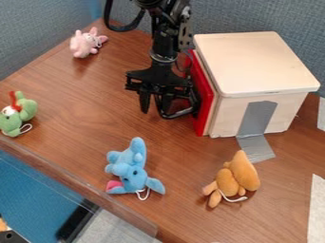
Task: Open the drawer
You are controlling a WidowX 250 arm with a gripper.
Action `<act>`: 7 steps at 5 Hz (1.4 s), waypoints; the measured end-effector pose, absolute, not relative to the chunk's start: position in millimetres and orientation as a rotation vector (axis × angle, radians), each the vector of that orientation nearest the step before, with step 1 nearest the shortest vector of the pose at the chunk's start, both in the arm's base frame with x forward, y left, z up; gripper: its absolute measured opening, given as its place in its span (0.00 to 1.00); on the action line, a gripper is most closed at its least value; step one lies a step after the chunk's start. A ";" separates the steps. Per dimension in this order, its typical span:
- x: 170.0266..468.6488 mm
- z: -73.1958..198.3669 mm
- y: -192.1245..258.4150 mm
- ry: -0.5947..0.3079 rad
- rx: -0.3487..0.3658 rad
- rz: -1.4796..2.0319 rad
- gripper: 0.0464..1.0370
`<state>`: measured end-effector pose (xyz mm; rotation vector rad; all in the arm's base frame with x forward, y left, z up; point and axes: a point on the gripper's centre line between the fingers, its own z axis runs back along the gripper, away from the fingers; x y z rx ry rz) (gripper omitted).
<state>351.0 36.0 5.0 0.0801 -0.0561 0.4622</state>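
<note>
Brown wood-grain desk (82, 124), seen from above at a slant, with 12 o'clock toward the top edge of the view; parts are listed from left to right. Outermost, near 9 o'clock, sits a green plush toy (19, 114); a blue plush toy (132, 166) lies at about 7 o'clock from the pincer. The black pincer (155, 108) hangs downward, its two fingers apart, with desk visible in the gap between them; nothing is clearly gripped. At roughly 3 to 4 o'clock from it, and very near, is the black handle (181, 114), a loop standing out from the red drawer front (202, 124). Whether the nearer finger touches the handle, or lies within the loop, cannot be told, since both are black and overlap. The red drawer front stands upright at 3 o'clock from the pincer, its long edge running roughly from 12 to 6 o'clock, and belongs to the pale wooden box (257, 61) on its farther side. The drawer appears shut or nearly so. Judged from the box's edges, the sliding axis runs between 3 and 9 o'clock; the coming move therefore calls for securing the handle and drawing it toward 9 o'clock, square to the front. A pull angled toward 7 o'clock could bind the drawer or slip off the loop.
</note>
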 end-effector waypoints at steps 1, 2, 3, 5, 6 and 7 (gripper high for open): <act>336.5 11.1 50.8 -0.050 0.086 0.519 0.16; 319.8 18.0 68.0 -0.046 0.106 0.553 0.13; 304.5 21.0 77.5 -0.037 0.122 0.571 0.11; 287.1 26.5 85.8 -0.006 0.133 0.520 0.41; 286.7 33.0 88.0 -0.015 0.144 0.519 0.73; 290.8 51.4 91.0 -0.060 0.156 0.485 0.96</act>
